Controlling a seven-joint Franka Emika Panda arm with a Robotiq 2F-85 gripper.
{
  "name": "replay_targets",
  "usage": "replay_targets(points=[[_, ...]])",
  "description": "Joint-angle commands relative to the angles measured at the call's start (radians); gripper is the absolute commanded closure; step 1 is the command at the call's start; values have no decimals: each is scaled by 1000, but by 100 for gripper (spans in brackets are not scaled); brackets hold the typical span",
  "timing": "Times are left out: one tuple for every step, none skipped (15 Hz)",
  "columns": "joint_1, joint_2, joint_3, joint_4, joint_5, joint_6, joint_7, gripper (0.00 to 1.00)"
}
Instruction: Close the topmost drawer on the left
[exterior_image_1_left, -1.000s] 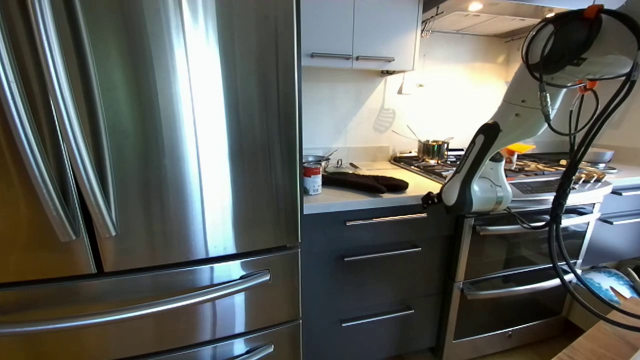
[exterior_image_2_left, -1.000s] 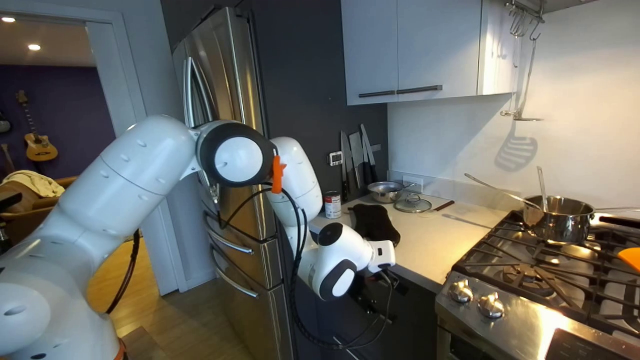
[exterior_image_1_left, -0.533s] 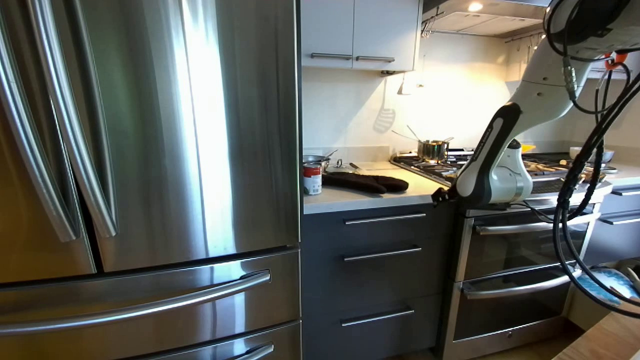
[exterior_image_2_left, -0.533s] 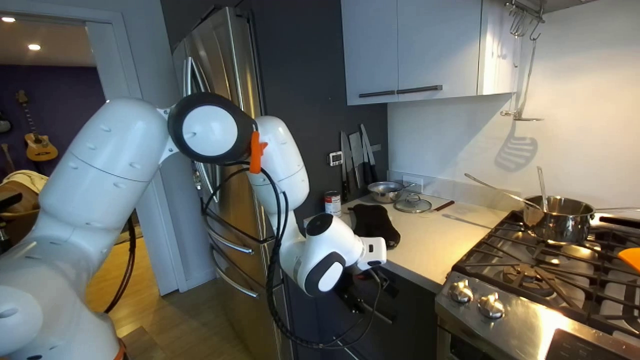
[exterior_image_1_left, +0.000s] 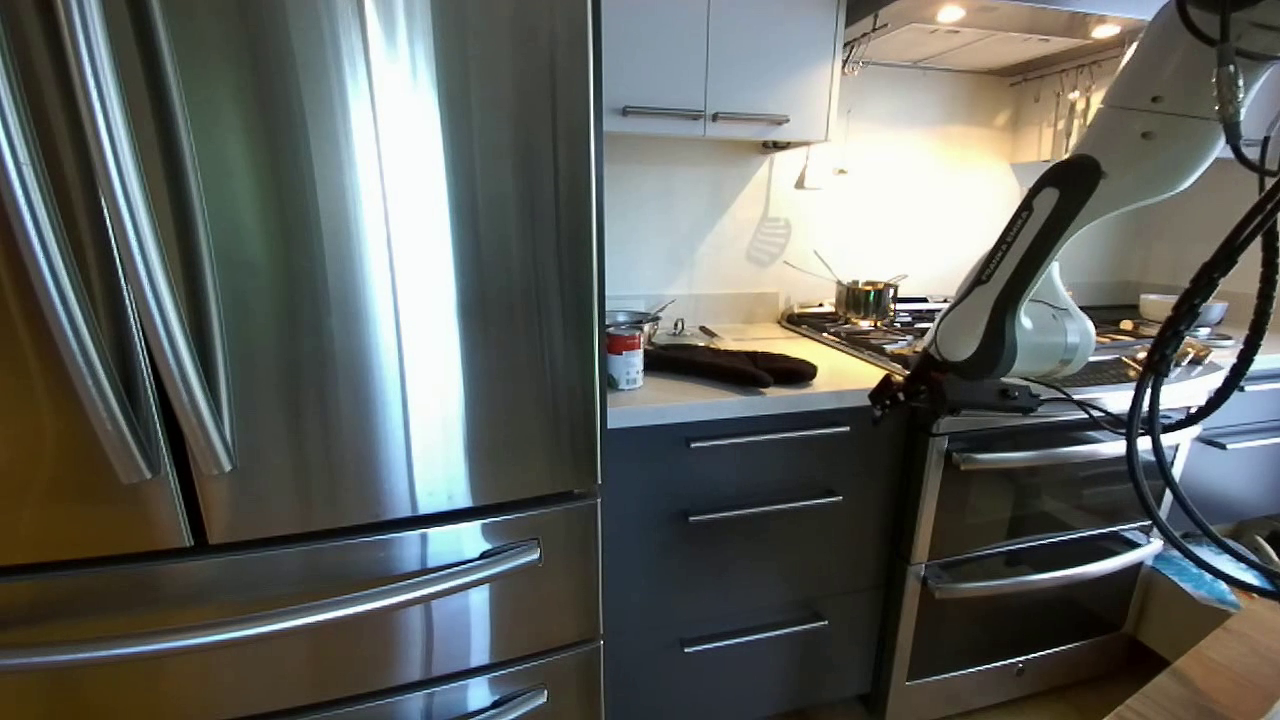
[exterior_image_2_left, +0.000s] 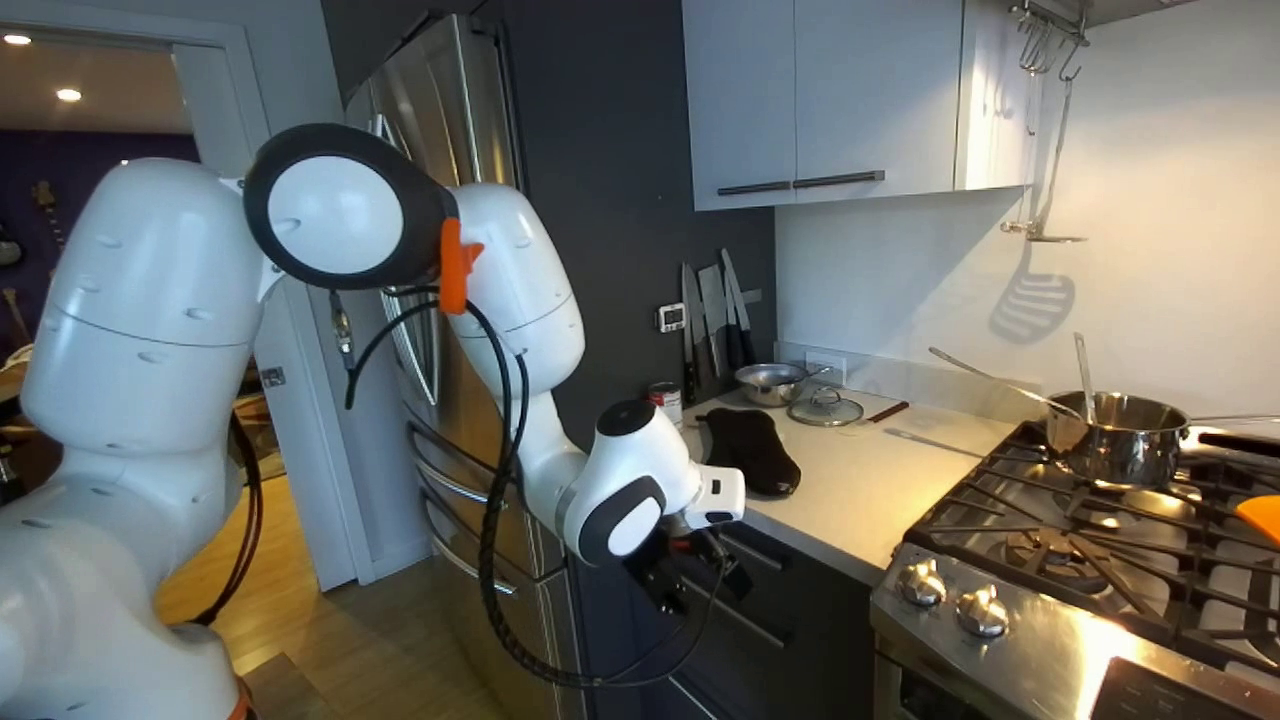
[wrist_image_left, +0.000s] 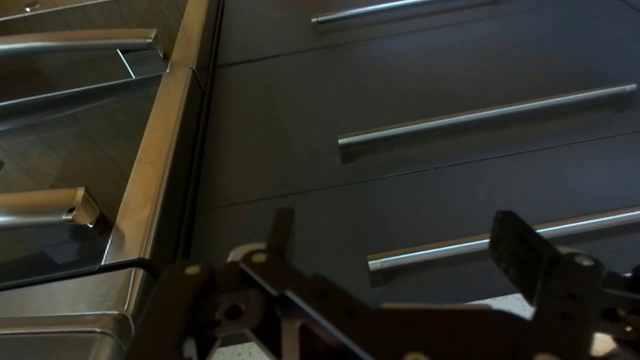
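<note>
A pale counter (exterior_image_2_left: 860, 470) runs between fridge (exterior_image_1_left: 300, 300) and stove (exterior_image_2_left: 1050, 635): a can (exterior_image_1_left: 625, 362) near the fridge-side front corner, a mitt (exterior_image_2_left: 748, 450) by the front edge; under that edge the topmost drawer (exterior_image_1_left: 760, 460) sits flush, the gripper (wrist_image_left: 395, 231) before it, fingers (wrist_image_left: 520, 250) apart

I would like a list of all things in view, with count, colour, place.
counter: one, pale, beside stove
stove: one, silver, beside counter
topmost drawer: one, dark grey, under counter, closed
lower drawers: two, dark grey, below it
fridge: one, silver, beside drawers
cabinet doors: two, pale, above counter
hood: one, pale, above stove
pot: one, silver, on stove
utensils: several, silver, in pot and hanging
can: one, red and white, on counter
metal bowl: one, silver, on counter
lid: one, clear, on counter
mitt: at least one, black, on counter
knives: at least three, silver, on wall
timer: one, white, on wall
arm: one, white and black, near counter
gripper: one, black, open, near topmost drawer
</note>
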Motion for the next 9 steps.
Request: replay_targets(points=[[-139, -86, 134, -93, -32, -91, 7, 0], [-172, -102, 171, -110, -30, -120, 0, 0], [-211, -112, 214, -127, -27, -137, -8, 0], [-230, -128, 236, -144, -21, -144, -15, 0], [-264, -144, 275, -165, -20, -164, -24, 0], [-280, -163, 294, -184, -16, -170, -28, 0], [-290, -189, 311, -209, -12, -170, -28, 0], [-303, -214, 328, -230, -12, -178, -31, 0], [-304, -240, 334, -252, -11, -176, -31, 0]])
